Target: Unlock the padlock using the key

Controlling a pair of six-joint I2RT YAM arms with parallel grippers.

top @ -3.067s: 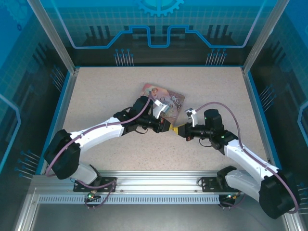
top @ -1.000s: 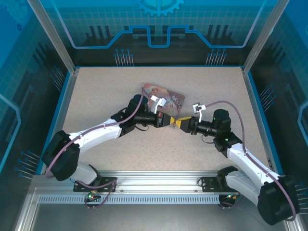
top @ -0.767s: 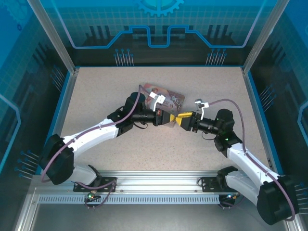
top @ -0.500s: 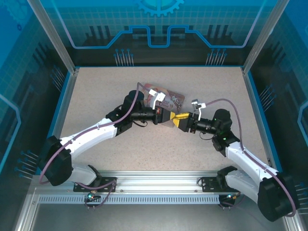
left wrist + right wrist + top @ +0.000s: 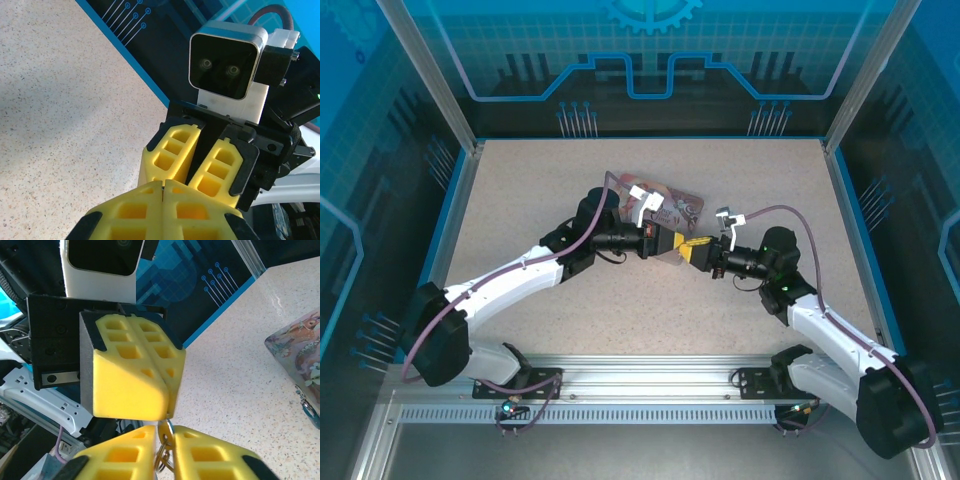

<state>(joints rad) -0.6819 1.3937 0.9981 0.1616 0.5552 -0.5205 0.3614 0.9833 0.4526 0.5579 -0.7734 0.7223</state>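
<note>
— When counted from above: two arms, two claws, one pink tin [image 5: 685, 205], one speckled worktop [image 5: 540, 190].
— And the tiny things?
— One key [image 5: 163, 429], one blue padlock [image 5: 310, 412].
— Where?
— Key right between the two claws, where the tips meet. Padlock down at the tin's side, touching it, half cut off at the edge of the right wrist view.
— Left claw [image 5: 677, 243]?
— Squeezed shut, pinching the key's top end at its tip.
— Right claw [image 5: 693, 250]?
— Narrow, tip to tip with the left one, key rings [image 5: 160, 456] hanging in its small gap. Not gripping yet, still closing.
— Anything in the tin?
— Looks shut. Cannot see inside.
</note>
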